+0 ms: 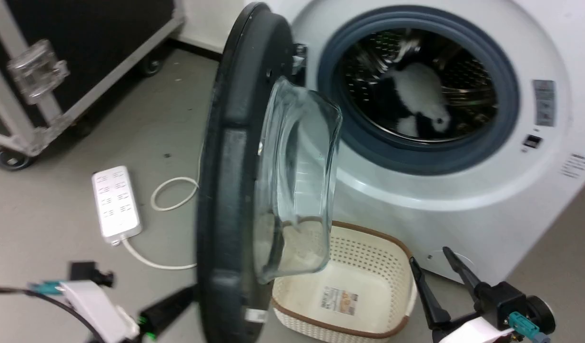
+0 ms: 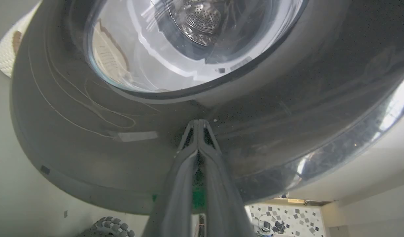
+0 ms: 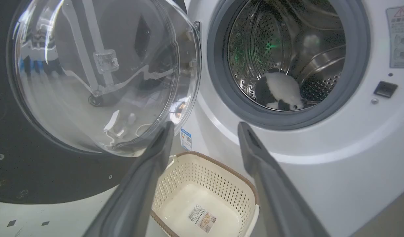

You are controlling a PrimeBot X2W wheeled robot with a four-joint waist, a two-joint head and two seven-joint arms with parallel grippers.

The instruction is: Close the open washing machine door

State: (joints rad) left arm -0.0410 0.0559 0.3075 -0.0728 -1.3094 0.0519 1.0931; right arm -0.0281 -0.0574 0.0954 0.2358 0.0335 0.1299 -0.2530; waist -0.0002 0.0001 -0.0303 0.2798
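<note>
Left gripper (image 2: 198, 124) pinched closed, tips against outer rim of round black-rimmed glass washing machine door (image 2: 90, 131), probably to push. Door half-open, hinged left of white front-loading washing machine (image 1: 464, 205). Right gripper (image 1: 428, 257) spread, empty.

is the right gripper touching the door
Apart. The head view shows the right gripper open at the lower right, with the basket between it and the door.

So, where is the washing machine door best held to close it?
Probably push, not pinch: the washing machine door has a wide, thick rim. Press its outer face near the free edge, far from the hinge, coming from the robot's left, where the shut left gripper is.
</note>
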